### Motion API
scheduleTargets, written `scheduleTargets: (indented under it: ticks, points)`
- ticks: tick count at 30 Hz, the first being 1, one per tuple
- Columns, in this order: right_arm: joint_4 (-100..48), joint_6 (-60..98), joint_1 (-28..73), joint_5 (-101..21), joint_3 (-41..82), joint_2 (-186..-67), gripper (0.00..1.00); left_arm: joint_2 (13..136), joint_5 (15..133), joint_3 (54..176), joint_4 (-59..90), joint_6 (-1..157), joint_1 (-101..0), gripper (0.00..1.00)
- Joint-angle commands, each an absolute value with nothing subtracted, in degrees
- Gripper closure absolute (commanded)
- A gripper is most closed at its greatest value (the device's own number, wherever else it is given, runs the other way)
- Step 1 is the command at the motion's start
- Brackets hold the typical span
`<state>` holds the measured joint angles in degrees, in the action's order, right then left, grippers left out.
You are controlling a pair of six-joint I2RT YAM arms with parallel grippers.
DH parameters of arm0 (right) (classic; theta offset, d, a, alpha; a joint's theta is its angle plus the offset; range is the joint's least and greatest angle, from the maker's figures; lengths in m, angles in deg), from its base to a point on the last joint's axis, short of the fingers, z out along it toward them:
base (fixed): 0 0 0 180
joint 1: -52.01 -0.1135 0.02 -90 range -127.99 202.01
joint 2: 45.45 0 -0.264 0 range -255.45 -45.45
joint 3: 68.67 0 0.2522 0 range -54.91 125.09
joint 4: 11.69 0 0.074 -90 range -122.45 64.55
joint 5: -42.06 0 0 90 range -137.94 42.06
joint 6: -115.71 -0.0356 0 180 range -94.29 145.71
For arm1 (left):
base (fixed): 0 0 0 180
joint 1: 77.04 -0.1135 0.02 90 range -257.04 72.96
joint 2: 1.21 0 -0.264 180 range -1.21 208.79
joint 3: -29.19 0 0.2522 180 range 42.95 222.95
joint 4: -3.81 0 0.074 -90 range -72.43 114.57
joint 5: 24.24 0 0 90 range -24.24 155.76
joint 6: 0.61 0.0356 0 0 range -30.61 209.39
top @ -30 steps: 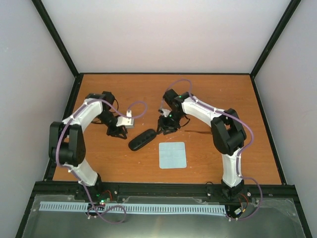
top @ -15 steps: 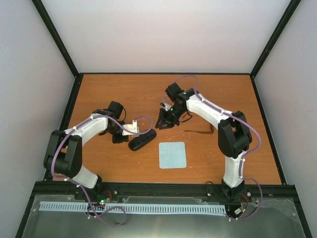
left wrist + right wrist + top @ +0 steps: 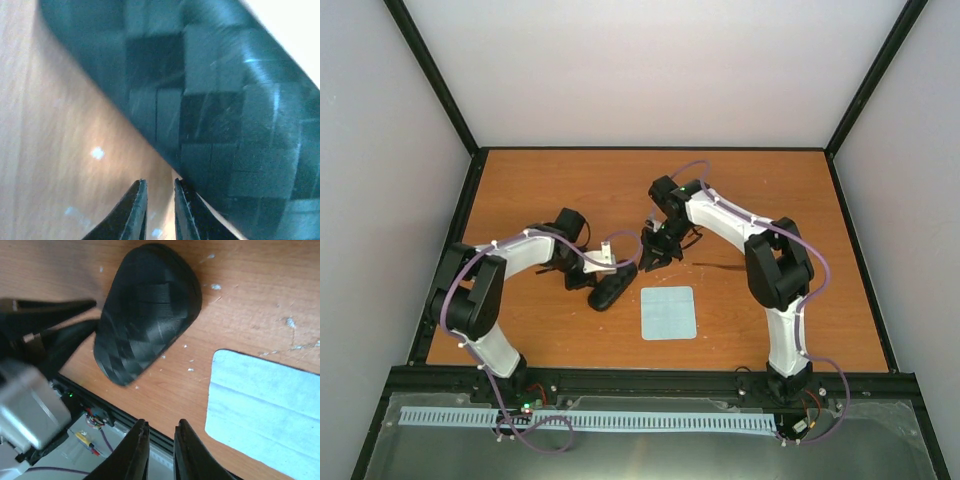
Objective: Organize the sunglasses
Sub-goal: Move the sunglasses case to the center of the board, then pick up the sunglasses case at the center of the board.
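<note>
The left gripper [image 3: 159, 183] is seen almost pressed together: only a narrow slit is left between its fingers, and nothing is pinched in it. Its right finger is laid against the edge of the case [image 3: 225, 125]; whether real contact is made cannot be told. The case itself is closed and is lain flat on the table [image 3: 770, 200].

The right gripper [image 3: 161, 422] is likewise drawn nearly together, with a slim gap and nothing held. It is held above the wood between the case and the cloth [image 3: 265, 405], and no contact with either is seen.

The sunglasses [image 3: 718, 266] are made out only from above, as a thin dark streak on the table just right of the right gripper and beside that arm's forearm. They are held by neither gripper and are kept apart from the case, with the cloth lying nearer the arm bases. Their lenses are too small to be told.

Counted: two arms, two grippers, one case, one cloth, one pair of sunglasses.
</note>
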<state>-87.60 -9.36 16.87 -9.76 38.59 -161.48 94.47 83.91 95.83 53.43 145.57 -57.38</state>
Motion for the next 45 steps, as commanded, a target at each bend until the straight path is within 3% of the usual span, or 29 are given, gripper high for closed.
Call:
scheduleTargets:
  ticks: [1, 3, 8, 13, 19, 23, 28, 45]
  points:
    - [-90.61, -9.1, 16.42, -12.08, 41.37, -164.42, 0.86, 95.43, 92.87, 96.93, 54.62, 140.57, -52.35, 0.81]
    - [-91.03, -8.87, 16.41, -12.21, 41.6, -164.83, 0.85, 95.46, 95.06, 96.88, 55.2, 138.33, -50.63, 0.81]
    - [-93.76, -6.79, 15.84, -13.71, 42.46, -164.08, 0.64, 94.77, 95.48, 96.02, 54.44, 136.52, -49.45, 0.81]
    - [-103.19, -0.45, 12.36, -20.2, 53.59, -167.05, 0.51, 91.77, 88.29, 93.11, 51.37, 137.26, -51.37, 0.81]
    - [-111.54, 9.83, 7.93, -29.24, 65.18, -172.21, 0.48, 86.19, 94.61, 93.59, 54.48, 143.4, -68.11, 0.73]
    - [-110.73, 13.73, 6.12, -31.73, 62.64, -169.76, 0.45, 84.16, 100.6, 94.85, 55.93, 144.32, -77.23, 0.73]
    - [-111.73, 12.96, 3.47, -37.85, 61.91, -170.07, 0.28, 83.74, 104.37, 96.76, 54.5, 139.01, -83.09, 0.73]
    - [-110.96, 6.3, -2.31, -39.83, 69.85, -181.32, 0.27, 82.22, 105.62, 97.29, 49.1, 129.13, -86.02, 0.72]
